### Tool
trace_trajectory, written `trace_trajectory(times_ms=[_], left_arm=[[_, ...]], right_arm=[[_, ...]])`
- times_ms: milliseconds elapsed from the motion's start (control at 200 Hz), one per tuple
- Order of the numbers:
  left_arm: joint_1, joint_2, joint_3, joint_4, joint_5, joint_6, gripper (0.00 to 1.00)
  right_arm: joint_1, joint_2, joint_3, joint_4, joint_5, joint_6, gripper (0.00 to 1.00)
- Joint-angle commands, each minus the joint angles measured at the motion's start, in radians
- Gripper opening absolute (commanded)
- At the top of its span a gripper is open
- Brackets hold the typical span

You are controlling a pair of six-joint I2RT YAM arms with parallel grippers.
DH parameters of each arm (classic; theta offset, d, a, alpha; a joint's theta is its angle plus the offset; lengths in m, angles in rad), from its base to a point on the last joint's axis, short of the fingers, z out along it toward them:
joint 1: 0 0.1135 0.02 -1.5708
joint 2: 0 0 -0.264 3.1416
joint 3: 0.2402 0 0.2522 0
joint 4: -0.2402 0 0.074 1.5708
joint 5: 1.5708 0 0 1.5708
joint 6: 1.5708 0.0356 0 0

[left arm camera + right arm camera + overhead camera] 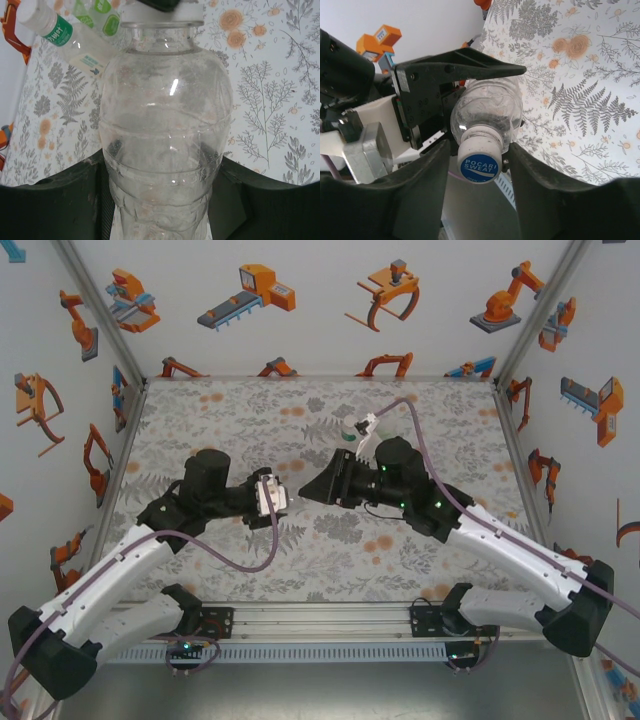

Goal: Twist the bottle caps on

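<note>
the left fingers (55, 200) are clamped on the body of a clear bottle (165, 125), held over the floral desk (280, 100). the right fingers (420, 190) stand slightly apart, flanking its blue-topped pocari sweat cap (480, 162), which sits on the neck. farther back, a white-capped labelled bottle (55, 30) stands on the desk.

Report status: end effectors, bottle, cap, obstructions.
Left end effector shut on clear bottle. Right end effector straddling blue-topped cap on the neck, grip unclear. Other bottles are beyond, out of the way.
</note>
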Motion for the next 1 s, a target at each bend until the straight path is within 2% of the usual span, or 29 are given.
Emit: trace_trajectory(times_ms=[0,130,340,456,551,686,771,876,991], left_arm=[[-0.004,0.004,0.036,0.03,0.033,-0.016,0.0],[-0.005,0.005,0.038,0.03,0.034,-0.016,0.0],[-0.004,-0.004,0.037,0.029,0.042,-0.013,0.0],[-0.004,-0.009,0.036,0.029,0.047,-0.011,0.0],[-0.004,-0.01,0.036,0.029,0.047,-0.013,0.0],[-0.004,-0.013,0.036,0.028,0.064,-0.013,0.0],[-0.004,-0.012,0.037,0.023,0.09,-0.005,0.0],[-0.004,-0.01,0.041,0.008,0.116,0.004,0.0],[-0.004,-0.008,0.044,-0.004,0.151,0.013,0.0]], right_arm=[[0.006,-0.028,0.038,-0.045,-0.009,-0.04,0.55],[0.006,-0.047,0.077,-0.115,0.006,-0.11,0.59],[0.006,-0.101,0.129,-0.221,0.098,-0.276,0.61],[0.006,-0.122,0.143,-0.239,0.121,-0.369,0.6],[0.006,-0.135,0.132,-0.211,0.08,-0.466,0.56],[0.008,-0.203,0.03,-0.1,0.009,-0.719,0.53],[0.008,-0.254,-0.038,-0.028,-0.082,-0.98,0.54],[0.008,-0.256,-0.02,-0.07,-0.173,-1.239,0.54],[0.008,-0.201,0.05,-0.172,-0.227,-1.442,0.54]])
